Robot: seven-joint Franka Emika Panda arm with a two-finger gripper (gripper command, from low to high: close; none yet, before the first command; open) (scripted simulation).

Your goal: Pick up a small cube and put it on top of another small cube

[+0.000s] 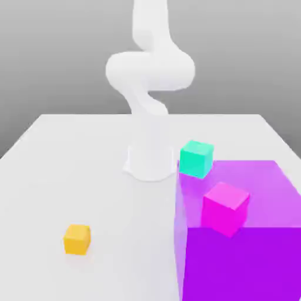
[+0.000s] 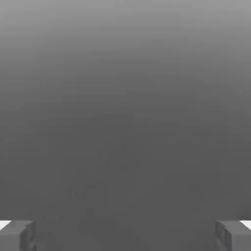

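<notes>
Toward the exterior view's right, at the near part of the pale tabletop [image 1: 117, 206], we've got a big, glossy purple block [image 1: 241, 261], its front face roughly square to the cam & its top flat. Near that block's front edge we see a small magenta cube [image 1: 226, 208], turned so an upright edge points roughly our way; its lower corner overlaps the block's front face, & we can't tell how much of its base is supported.

Well apart, on the exterior view's left, a small orange-yellow cube [image 1: 77, 239] rests on the table, one face nearly toward us, a narrower side face angled to the exterior view's right.

Farther back, a small teal-green cube [image 1: 196, 159] is by the purple block's rear corner on the exterior view's left, twisted a bit, w/ a broad face toward us & a narrower one on the exterior view's right. Whether it's touching the block, we can't tell. None of these cubes has an obvious long axis; sides look approx. equal. Which one's the cube to pick, we can't tell.

Behind them stands the white, smooth-shelled arm [image 1: 151, 70], base on the table. In the hand view, the two-finger grey gripper [image 2: 125, 238] has its fingers [image 2: 18, 238] wide apart, nothing btwn them.
</notes>
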